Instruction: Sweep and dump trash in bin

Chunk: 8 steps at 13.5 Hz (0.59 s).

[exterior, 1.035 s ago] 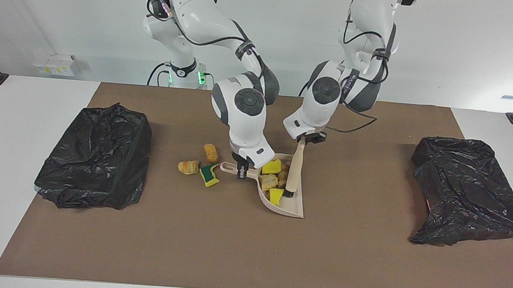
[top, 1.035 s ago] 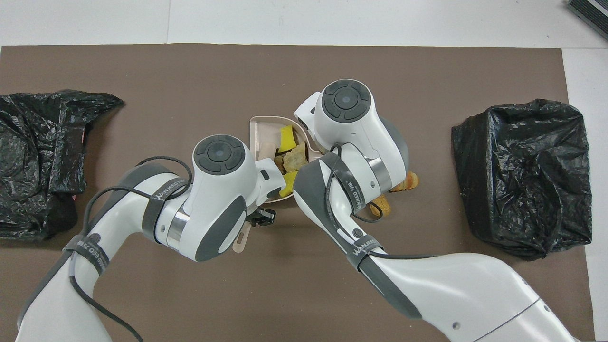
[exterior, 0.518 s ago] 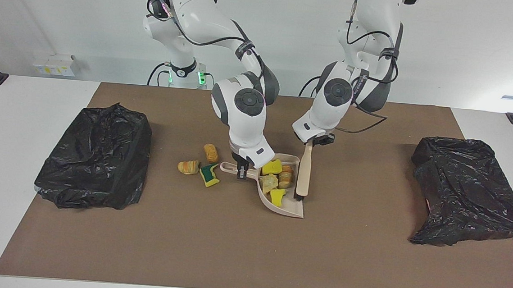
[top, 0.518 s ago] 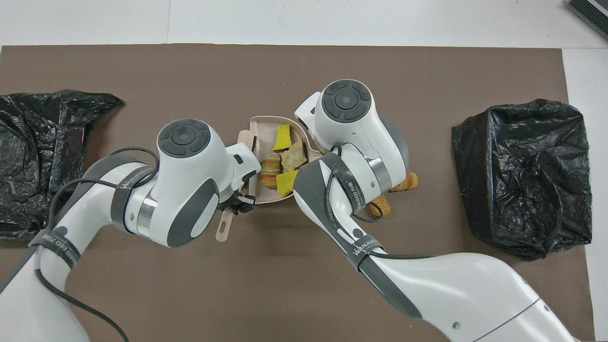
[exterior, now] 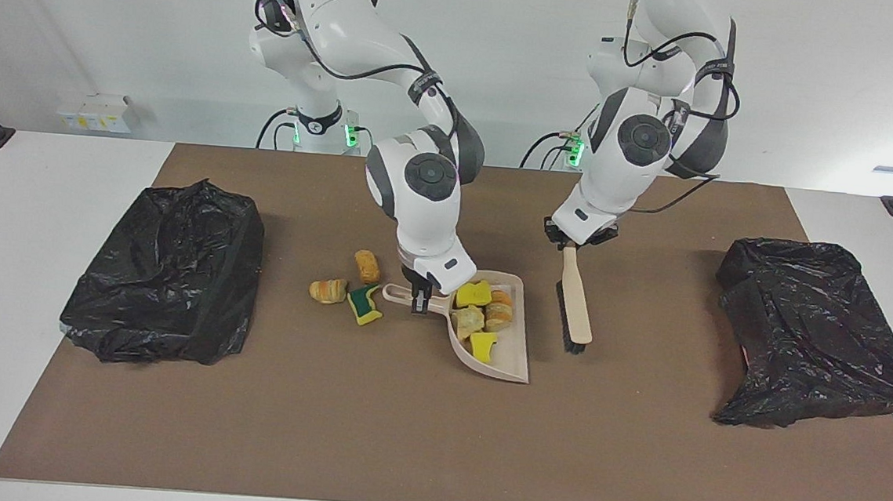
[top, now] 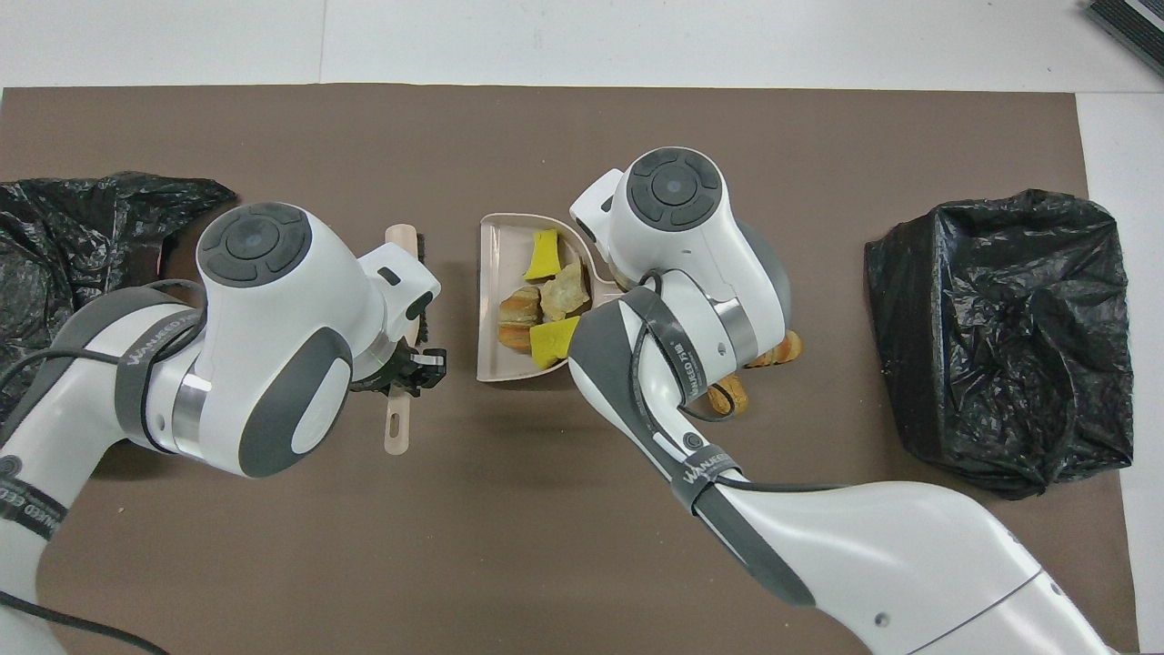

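Observation:
My right gripper point(exterior: 420, 296) is shut on the handle of the beige dustpan point(exterior: 513, 359), which rests on the brown mat. Several pieces of trash point(exterior: 483, 316), yellow, beige and orange-striped, lie in the pan; they also show in the overhead view point(top: 544, 300). Three more pieces lie on the mat beside the pan's handle, toward the right arm's end: two orange-striped chunks point(exterior: 367, 265) point(exterior: 326, 290) and a green-and-yellow sponge point(exterior: 364, 304). My left gripper point(exterior: 574, 241) is shut on the handle of a beige brush point(exterior: 577, 299), which hangs beside the pan's open mouth, toward the left arm's end.
A bin lined with a black bag point(exterior: 165, 278) stands at the right arm's end of the mat, and another one point(exterior: 810, 331) stands at the left arm's end. The brown mat point(exterior: 402, 436) covers most of the white table.
My left gripper has drawn the brush out of the dustpan and away toward the left arm's end. The right gripper and the pan have stayed in place.

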### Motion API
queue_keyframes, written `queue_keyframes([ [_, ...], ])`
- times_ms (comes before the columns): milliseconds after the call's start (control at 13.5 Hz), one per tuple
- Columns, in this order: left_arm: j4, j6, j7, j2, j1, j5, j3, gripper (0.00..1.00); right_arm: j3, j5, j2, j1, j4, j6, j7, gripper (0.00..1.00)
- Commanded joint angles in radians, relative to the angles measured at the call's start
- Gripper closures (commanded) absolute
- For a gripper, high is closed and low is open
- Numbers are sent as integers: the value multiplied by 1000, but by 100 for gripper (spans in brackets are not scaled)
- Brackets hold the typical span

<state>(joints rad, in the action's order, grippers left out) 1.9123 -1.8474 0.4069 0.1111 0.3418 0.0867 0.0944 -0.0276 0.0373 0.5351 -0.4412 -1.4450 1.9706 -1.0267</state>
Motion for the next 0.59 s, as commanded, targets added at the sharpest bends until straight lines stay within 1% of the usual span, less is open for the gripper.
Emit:
queue_keyframes([
  [0, 59, -12, 87, -43, 19, -13, 2, 100, -8, -49, -90, 61, -32, -7, -32, 100],
  [74, 97, -30, 101, -69, 40, -13, 2, 100, -8, -62, -116, 88, -32, -28, -50, 100],
  [296, 288, -177, 197, -180, 136, -12, 7, 100, -8, -68, -210, 197, -32, -122, -82, 100],
  [370, 338, -203, 220, -211, 172, -8, 8, 100, -9, -97, -228, 243, -32, -137, -119, 100],
  [444, 367, -208, 246, -229, 213, -4, 10, 100, -8, -129, -251, 286, -32, -147, -146, 100],
  [518, 379, -208, 271, -232, 256, -1, 10, 100, -8, -132, -268, 321, -32, -165, -159, 100],
])
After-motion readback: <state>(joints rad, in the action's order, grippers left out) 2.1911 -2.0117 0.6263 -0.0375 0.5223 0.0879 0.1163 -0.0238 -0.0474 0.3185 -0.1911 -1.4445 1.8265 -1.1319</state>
